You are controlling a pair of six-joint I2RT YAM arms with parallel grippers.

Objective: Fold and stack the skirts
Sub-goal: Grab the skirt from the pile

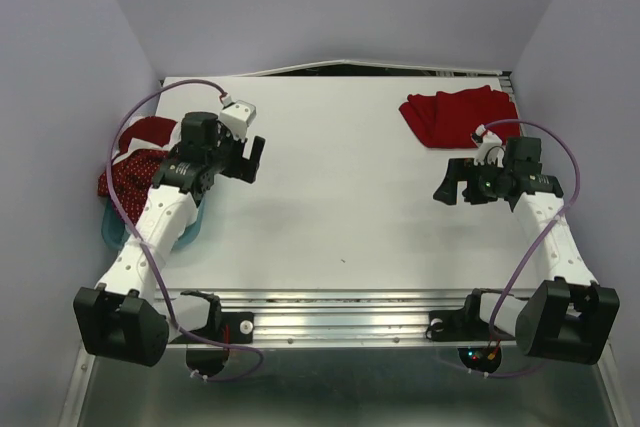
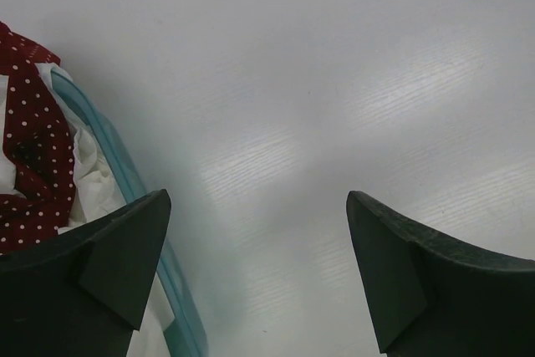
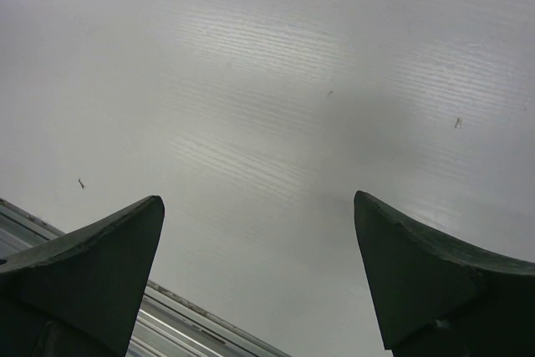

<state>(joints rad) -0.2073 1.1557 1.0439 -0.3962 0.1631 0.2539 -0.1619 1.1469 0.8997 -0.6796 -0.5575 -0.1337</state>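
A plain bright red skirt (image 1: 458,115) lies folded at the table's far right. A dark red polka-dot skirt (image 1: 135,172) sits bunched in a teal basket (image 1: 112,232) at the left edge, partly hidden by my left arm; it also shows in the left wrist view (image 2: 33,156). More dark red cloth (image 1: 150,131) lies behind it. My left gripper (image 1: 250,159) is open and empty over bare table, just right of the basket. My right gripper (image 1: 452,185) is open and empty, in front of the red skirt. Both wrist views show wide jaws over bare table.
The white table (image 1: 340,197) has a metal rail (image 1: 340,312) along its near edge, which also shows in the right wrist view (image 3: 192,317). Purple walls close in left, back and right. The teal basket rim (image 2: 125,173) holds white cloth (image 2: 92,173).
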